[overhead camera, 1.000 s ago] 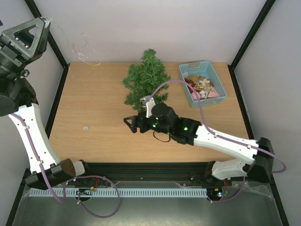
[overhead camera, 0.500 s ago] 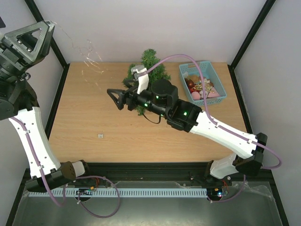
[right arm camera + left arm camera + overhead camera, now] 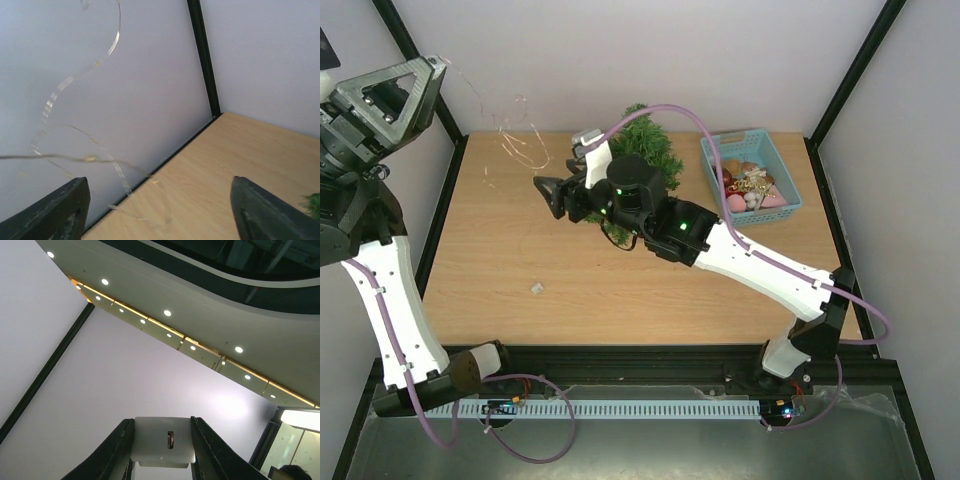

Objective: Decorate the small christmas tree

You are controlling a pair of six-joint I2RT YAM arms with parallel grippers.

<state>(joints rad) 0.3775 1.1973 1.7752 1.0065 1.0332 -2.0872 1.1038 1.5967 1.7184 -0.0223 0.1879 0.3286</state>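
Right hand [image 3: 552, 193] spread apart, near small christmas tree [image 3: 650, 150], on its left; left hand [image 3: 418, 82] raised, clamps white box [image 3: 162, 447].

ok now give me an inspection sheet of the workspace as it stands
surface: light wooden tabletop, flat, no spills seen
job's things: small bushy green christmas tree, partly behind the right arm; thin clear wire light string hanging in the air left of it, none seen on it
clutter: light-blue plastic basket holding ornaments, far right; small pale scrap on the tabletop
end effectors: left end effector up high, shut on a white box; right end effector open, by the string
cables: purple cable looping over the tree
surroundings: pale enclosure walls
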